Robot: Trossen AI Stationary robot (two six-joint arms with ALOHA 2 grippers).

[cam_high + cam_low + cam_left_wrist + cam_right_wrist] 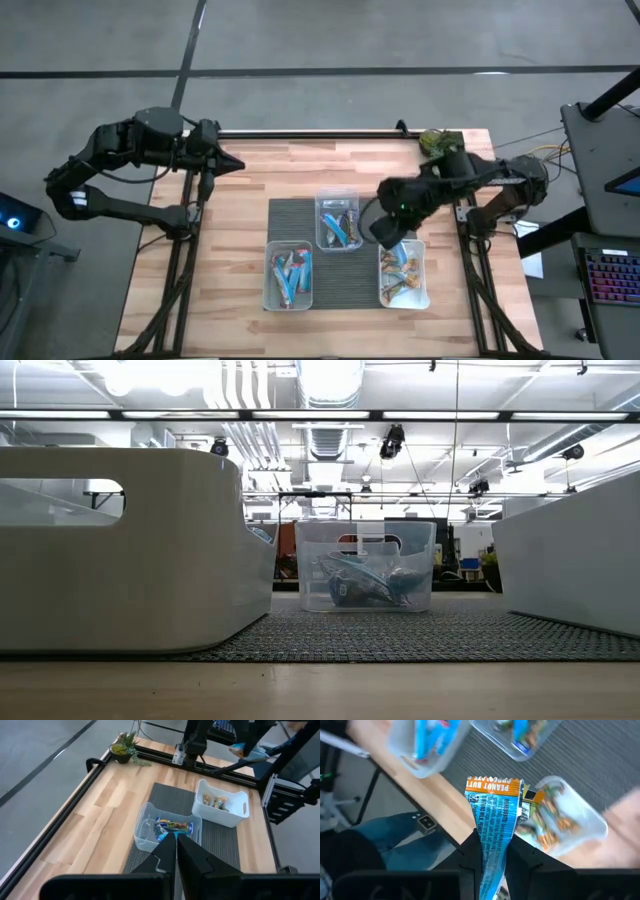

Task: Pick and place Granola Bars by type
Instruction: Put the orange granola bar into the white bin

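Note:
My right gripper (389, 231) hangs over the mat between the middle tub (338, 221) and the right tub (403, 273), shut on a blue granola bar with an orange end (492, 807). The middle tub holds mixed bars. Orange and tan bars (400, 270) lie in the right tub, and the left tub (288, 277) holds blue bars (290, 272). My left gripper (228, 162) waits shut above the table's far left corner; in the left wrist view its fingers (176, 845) meet. The low view shows the tubs but neither gripper. My right gripper pinches the bar's blue wrapper (492, 845) between its two fingers, which point steeply down. The bar runs along the fingers, and its orange printed end (492, 785) sticks out past the fingertips. It is lifted clear above the table.
The three tubs stand on a dark grey mat (300, 225) in the middle of the wooden table (235, 230). A small green plant (437, 141) sits at the far right corner. A black rail (310, 133) runs along the far edge.

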